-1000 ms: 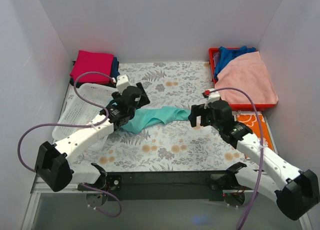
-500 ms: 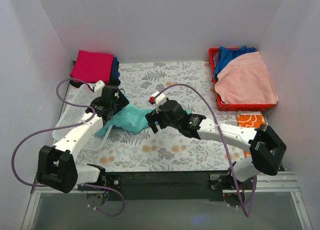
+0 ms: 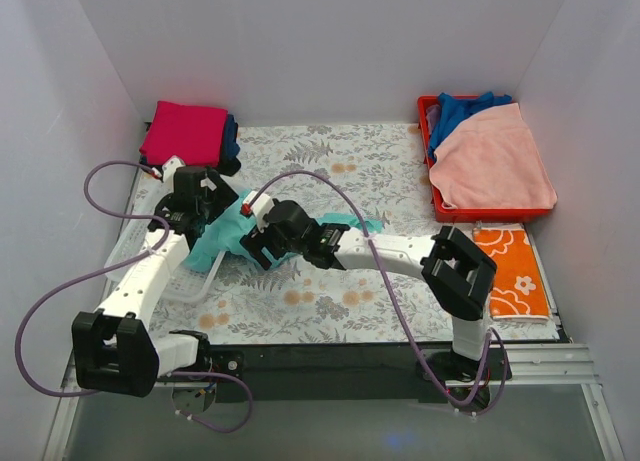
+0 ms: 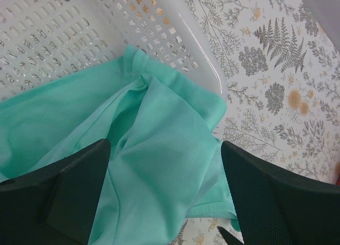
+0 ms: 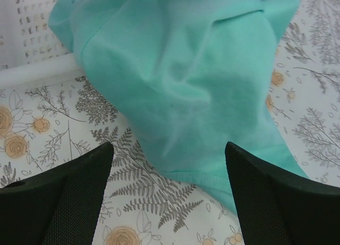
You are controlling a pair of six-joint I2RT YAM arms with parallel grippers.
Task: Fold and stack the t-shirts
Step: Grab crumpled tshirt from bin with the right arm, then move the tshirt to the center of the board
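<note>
Inside white walls, on a floral-print tabletop (image 3: 400, 181). At its far right corner, a red plastic tray (image 3: 490, 216) of pink and blue cloth; at the far left corner, a folded magenta shirt (image 3: 183, 131). Near the left edge, a crumpled mint-teal soft-cloth t-shirt (image 4: 159, 170), draped over the rim of a white perforated plastic basket (image 4: 79, 32). Looks light and limp, likely to sag; best pinched at hem or shoulder seam. Left gripper (image 4: 164, 145) and right gripper (image 5: 169, 146) spread wide just above it, gripping nothing.

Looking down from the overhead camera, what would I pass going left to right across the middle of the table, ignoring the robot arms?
White plastic basket → mint-teal t-shirt → orange floral cloth. The shirt's left end lies over the basket's rim.
</note>
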